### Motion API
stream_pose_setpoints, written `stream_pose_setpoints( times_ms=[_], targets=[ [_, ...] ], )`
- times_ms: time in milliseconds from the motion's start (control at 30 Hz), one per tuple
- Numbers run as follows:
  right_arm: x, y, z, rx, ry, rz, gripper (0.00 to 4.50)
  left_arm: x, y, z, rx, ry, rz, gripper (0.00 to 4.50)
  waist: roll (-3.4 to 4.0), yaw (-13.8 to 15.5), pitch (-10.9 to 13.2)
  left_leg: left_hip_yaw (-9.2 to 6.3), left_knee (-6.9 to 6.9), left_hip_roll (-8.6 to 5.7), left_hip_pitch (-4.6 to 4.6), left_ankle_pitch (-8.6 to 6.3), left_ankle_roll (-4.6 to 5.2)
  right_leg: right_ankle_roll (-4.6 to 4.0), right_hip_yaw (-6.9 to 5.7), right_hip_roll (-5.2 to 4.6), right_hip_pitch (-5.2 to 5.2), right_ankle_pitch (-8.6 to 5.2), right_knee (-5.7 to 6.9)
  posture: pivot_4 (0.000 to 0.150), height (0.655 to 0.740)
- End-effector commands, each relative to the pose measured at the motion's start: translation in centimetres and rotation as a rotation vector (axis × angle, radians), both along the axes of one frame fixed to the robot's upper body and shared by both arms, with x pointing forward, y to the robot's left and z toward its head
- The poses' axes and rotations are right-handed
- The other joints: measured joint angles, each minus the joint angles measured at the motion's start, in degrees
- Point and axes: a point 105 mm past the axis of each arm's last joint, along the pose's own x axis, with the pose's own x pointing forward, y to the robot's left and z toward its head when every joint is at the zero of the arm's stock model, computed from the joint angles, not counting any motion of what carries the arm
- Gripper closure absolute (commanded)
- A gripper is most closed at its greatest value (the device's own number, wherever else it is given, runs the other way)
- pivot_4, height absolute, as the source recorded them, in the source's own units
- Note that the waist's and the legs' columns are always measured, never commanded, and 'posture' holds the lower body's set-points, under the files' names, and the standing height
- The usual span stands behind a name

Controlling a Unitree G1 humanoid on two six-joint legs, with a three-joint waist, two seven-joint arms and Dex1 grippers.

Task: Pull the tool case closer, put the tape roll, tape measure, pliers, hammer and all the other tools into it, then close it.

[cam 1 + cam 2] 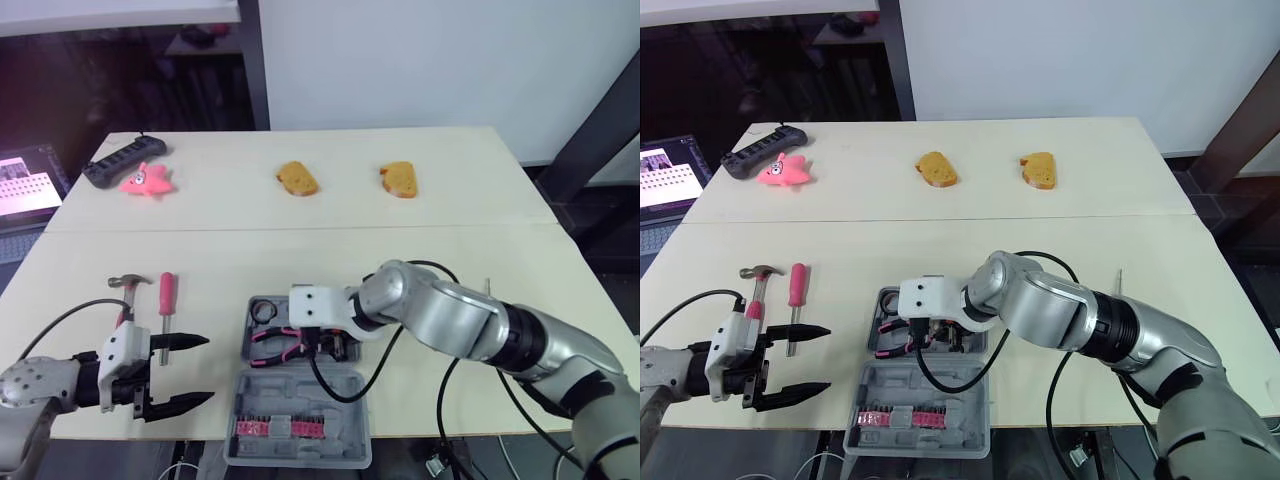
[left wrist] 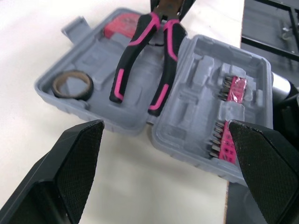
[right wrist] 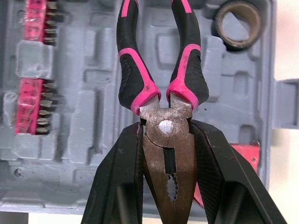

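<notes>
The grey tool case (image 1: 312,396) lies open at the table's front middle, with a strip of red bits (image 1: 278,428) in its near half. My right gripper (image 3: 166,126) is shut on the metal head of the pink-and-black pliers (image 1: 278,345). It holds them over the far half, handles pointing left. A tape roll (image 2: 72,84) sits in that half's far-left corner, and a red tape measure (image 3: 245,151) lies beneath the gripper. A hammer (image 1: 128,290) and a red screwdriver (image 1: 167,295) lie on the table left of the case. Just in front of them my left gripper (image 1: 207,369) stands open and holds nothing.
Two orange bread-shaped toys (image 1: 298,178) (image 1: 399,179) lie on the far half of the table. A pink star toy (image 1: 146,180) and a black controller (image 1: 120,160) are at the far left. A laptop (image 1: 25,185) stands off the table's left edge.
</notes>
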Motion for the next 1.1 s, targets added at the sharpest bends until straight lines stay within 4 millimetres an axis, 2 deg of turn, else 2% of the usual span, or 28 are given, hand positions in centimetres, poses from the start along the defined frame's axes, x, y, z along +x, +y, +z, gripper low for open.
stream_pose_setpoints(
  times_ms=[33, 200, 433, 800, 1100],
  targets=[
    [0.8, 0.5, 1.4, 0.029, -0.053, -0.016, 3.53, 0.1, 0.4, 0.7, 0.000, -0.044, -0.012, 0.00, 0.00, -0.02, 0.00, 0.00, 0.00, 0.00, 0.00, 0.00, 0.00, 0.00, 0.00, 0.01, -0.02, 0.00, 0.01, 0.150, 0.7400],
    [1.1, 1.3, 1.0, 0.020, -0.049, -0.031, 3.53, 0.3, 0.4, 0.5, 0.017, -0.029, -0.029, 0.00, 0.00, -0.15, 0.00, 0.00, -0.03, 0.00, -0.02, 0.00, 0.00, 0.00, 0.00, 0.01, -0.06, 0.00, 0.01, 0.150, 0.7400],
    [0.7, 1.3, -0.2, -0.004, -0.019, -0.035, 3.53, 0.8, 0.3, 0.5, 0.024, -0.036, -0.027, 0.00, 0.00, -0.13, 0.00, 0.00, -0.03, 0.00, -0.04, 0.00, 0.00, 0.00, 0.00, 0.00, -0.10, 0.00, 0.06, 0.150, 0.7400],
    [0.8, 1.5, -3.7, -0.011, 0.056, -0.082, 3.53, 1.1, 0.0, 0.7, 0.027, -0.048, -0.018, 0.00, 0.00, -0.31, -0.01, 0.00, -0.04, 0.00, -0.01, 0.00, 0.00, 0.00, 0.01, 0.03, -0.12, 0.00, 0.12, 0.150, 0.7400],
    [1.1, 1.0, -5.1, -0.010, 0.075, -0.100, 3.53, 1.3, 0.1, 0.8, 0.032, -0.048, -0.008, 0.00, 0.00, -0.68, -0.02, 0.00, -0.04, 0.01, 0.04, 0.00, 0.01, 0.00, 0.00, 0.04, -0.11, 0.00, 0.18, 0.150, 0.7400]
  ],
)
